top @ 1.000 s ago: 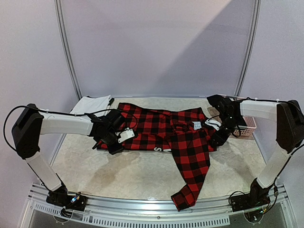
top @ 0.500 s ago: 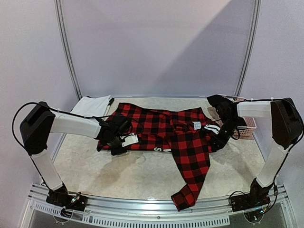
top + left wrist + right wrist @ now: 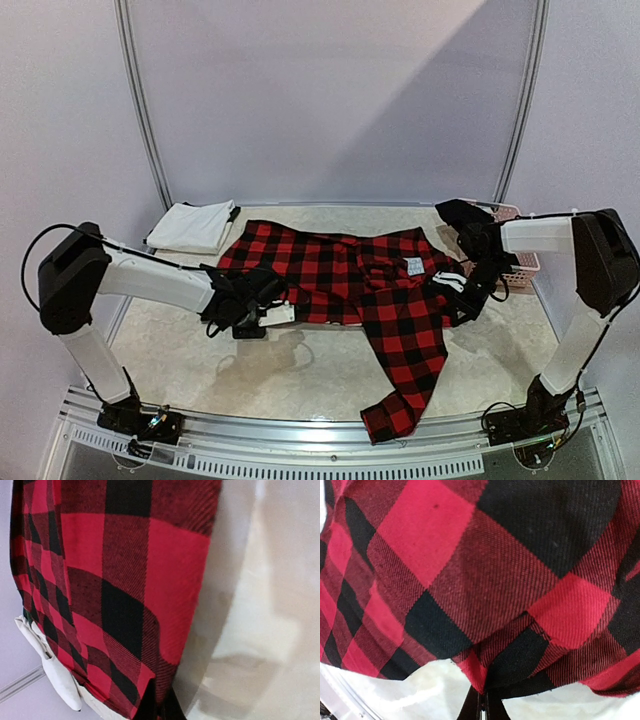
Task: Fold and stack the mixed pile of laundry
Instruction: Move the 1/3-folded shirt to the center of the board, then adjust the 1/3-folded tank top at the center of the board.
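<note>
Left claw (image 3: pixel 272 312) shifted nearer, pinching flannel shirt (image 3: pixel 330 265) | axis left-right | sleeve (image 3: pixel 408 365) nearward

We see a small pink basket (image 3: pixel 524 268) at the far right of the pale marbled surface (image 3: pixel 300 365). Behind it we see plain lilac walls (image 3: pixel 330 100).

Top view: bright, even light, diagonal shade across back wall (image 3: pixel 330 100); poles (image 3: pixel 140 100) bow at edges. Soft arm shadows on counter (image 3: pixel 300 370). Left wrist bkgd washed-out, blurry; right wrist: flannel shirt (image 3: pixel 470 580) weave sharp.
</note>
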